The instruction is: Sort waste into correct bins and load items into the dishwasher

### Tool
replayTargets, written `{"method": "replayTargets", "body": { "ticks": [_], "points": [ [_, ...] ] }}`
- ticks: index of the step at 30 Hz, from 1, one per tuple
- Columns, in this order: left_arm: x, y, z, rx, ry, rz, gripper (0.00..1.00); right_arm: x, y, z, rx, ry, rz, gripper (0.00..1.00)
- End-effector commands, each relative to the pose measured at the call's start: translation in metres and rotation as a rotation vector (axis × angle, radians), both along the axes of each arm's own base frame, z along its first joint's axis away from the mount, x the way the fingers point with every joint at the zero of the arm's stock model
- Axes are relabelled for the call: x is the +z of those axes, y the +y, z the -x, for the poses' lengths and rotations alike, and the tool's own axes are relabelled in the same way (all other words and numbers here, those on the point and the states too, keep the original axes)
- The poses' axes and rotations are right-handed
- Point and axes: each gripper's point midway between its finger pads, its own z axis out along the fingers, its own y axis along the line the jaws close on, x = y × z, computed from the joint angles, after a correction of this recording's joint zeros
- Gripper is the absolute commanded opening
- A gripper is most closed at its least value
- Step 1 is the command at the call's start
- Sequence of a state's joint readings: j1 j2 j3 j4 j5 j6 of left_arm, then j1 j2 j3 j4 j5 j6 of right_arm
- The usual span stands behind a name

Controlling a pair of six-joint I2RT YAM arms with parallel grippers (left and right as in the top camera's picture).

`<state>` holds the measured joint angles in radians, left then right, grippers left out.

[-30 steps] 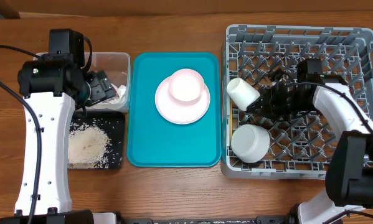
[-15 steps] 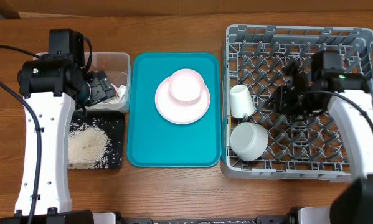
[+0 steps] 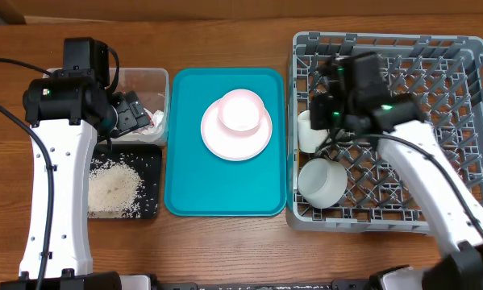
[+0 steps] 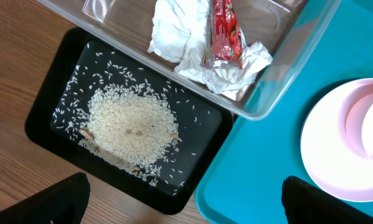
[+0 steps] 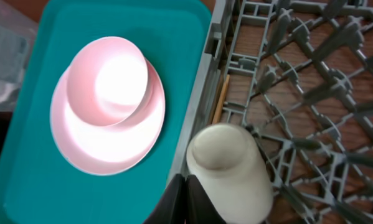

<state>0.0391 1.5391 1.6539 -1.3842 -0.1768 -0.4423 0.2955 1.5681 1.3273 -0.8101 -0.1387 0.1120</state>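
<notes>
My left gripper hangs open over the clear bin, its fingertips wide apart with nothing between them. A crumpled tissue and a red wrapper lie in that bin. Rice covers the black tray bin. The pink cup sits on the plate on the teal tray. My right gripper is shut and empty above the dishwasher rack, right beside the upturned white cup. A white bowl rests in the rack. A chopstick lies by the rack's left wall.
The teal tray lies between the bins and the rack. My left arm stretches along the table's left side, and my right arm crosses the rack from the front right.
My right arm rose and moved rearward over the rack's left side, and its jaws closed. The white cup, tilted at first, now stands bottom-up by the rack's left wall. The left arm stayed still.
</notes>
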Motion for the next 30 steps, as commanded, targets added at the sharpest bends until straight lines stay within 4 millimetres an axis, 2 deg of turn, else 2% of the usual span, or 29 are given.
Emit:
{"method": "replayTargets", "body": {
  "ticks": [1,6,10,19,22,30],
  "points": [
    [0.002,0.001,-0.002,0.005,-0.007,-0.005,1.0,-0.017,-0.002,-0.015,-0.046,0.002,0.057,0.04],
    [0.002,0.001,-0.002,0.005,-0.007,-0.005,1.0,-0.048,-0.001,-0.019,-0.044,0.07,0.081,0.04],
    [0.002,0.001,-0.002,0.005,-0.007,-0.005,1.0,-0.058,-0.011,-0.007,-0.057,0.139,0.111,0.04],
    [0.002,0.001,-0.002,0.005,-0.007,-0.005,1.0,-0.045,-0.033,0.033,-0.1,0.239,0.172,0.04],
    [0.002,0.001,-0.002,0.005,-0.007,-0.005,1.0,-0.042,-0.046,0.035,-0.17,0.237,0.22,0.04],
    [0.002,0.001,-0.002,0.005,-0.007,-0.005,1.0,-0.035,-0.042,0.032,-0.162,0.217,0.211,0.11]
  ]
}}
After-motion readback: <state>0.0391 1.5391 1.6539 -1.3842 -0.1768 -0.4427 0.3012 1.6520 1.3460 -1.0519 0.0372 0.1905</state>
